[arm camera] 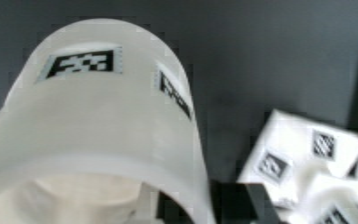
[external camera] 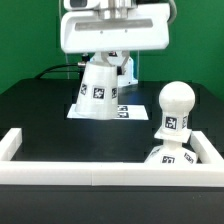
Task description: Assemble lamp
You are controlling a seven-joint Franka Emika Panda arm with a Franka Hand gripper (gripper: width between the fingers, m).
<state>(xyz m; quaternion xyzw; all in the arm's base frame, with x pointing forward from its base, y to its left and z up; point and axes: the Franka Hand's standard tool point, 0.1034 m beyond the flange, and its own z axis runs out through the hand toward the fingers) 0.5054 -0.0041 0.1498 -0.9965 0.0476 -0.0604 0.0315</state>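
White matte plastic makes up every lamp part, so edges are hard to read against each other. The shade (external camera: 98, 88) hangs tilted beneath the arm's head at the back of the black desk (external camera: 40, 120), its lower rim just over or touching the marker board (external camera: 125, 108); I cannot tell which. In the wrist view the shade (arm camera: 114, 120) fills most of the picture, seen close along its wall, with the lamp base and bulb off to one side. The tool itself is partly hidden behind the arm's housing and the shade, but its fingers are clamped on the shade wall, and the tilted, lifted pose fits a hold. The bulb (external camera: 175, 108) stands upright on the base (external camera: 170, 152) near the front, on the exterior view's right, tucked into the corner of the white border (external camera: 20, 150). My worry is the grip on a smooth, sloping cone: it could slip or rotate while travelling. Lowered off-centre or tilted, its rim could catch the bulb and topple the stack. As for containers, the shade looks hollow and empty; the border encloses only bulb and base.
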